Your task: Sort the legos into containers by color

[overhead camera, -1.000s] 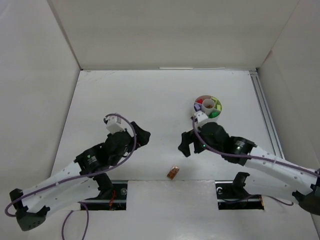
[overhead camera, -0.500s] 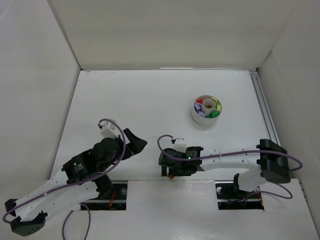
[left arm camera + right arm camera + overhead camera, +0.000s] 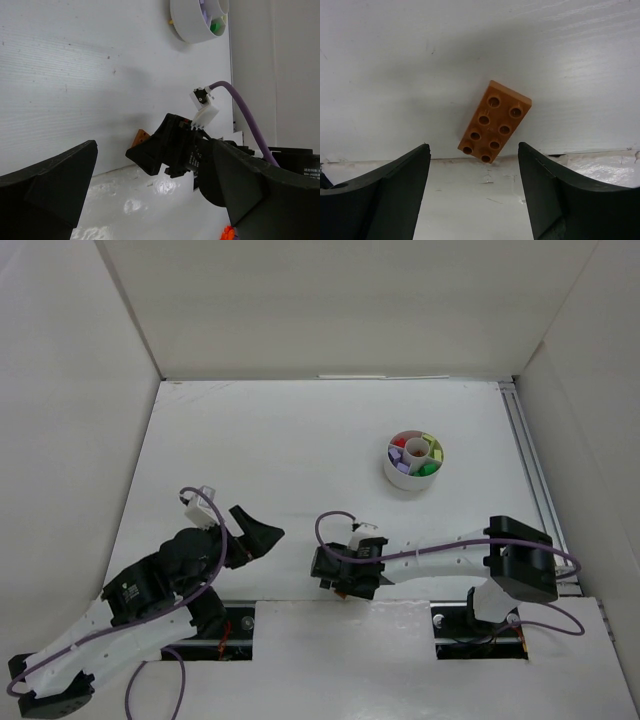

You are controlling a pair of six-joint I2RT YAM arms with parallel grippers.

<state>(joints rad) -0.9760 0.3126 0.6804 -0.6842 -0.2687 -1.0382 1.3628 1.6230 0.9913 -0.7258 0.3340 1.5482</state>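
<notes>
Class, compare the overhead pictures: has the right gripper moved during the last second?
Yes. The right gripper went from beside the white dish toward the near edge, now over the orange brick.

White table (image 3: 300,440) w/ plain white walls (image 3: 340,310) on 3 sides, even light.

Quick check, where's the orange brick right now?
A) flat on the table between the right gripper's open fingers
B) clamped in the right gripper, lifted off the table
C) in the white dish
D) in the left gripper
A: the right wrist view shows the orange brick lying studs-up on the table, with the right gripper spread wide and its fingers on either side, not touching it.
</notes>
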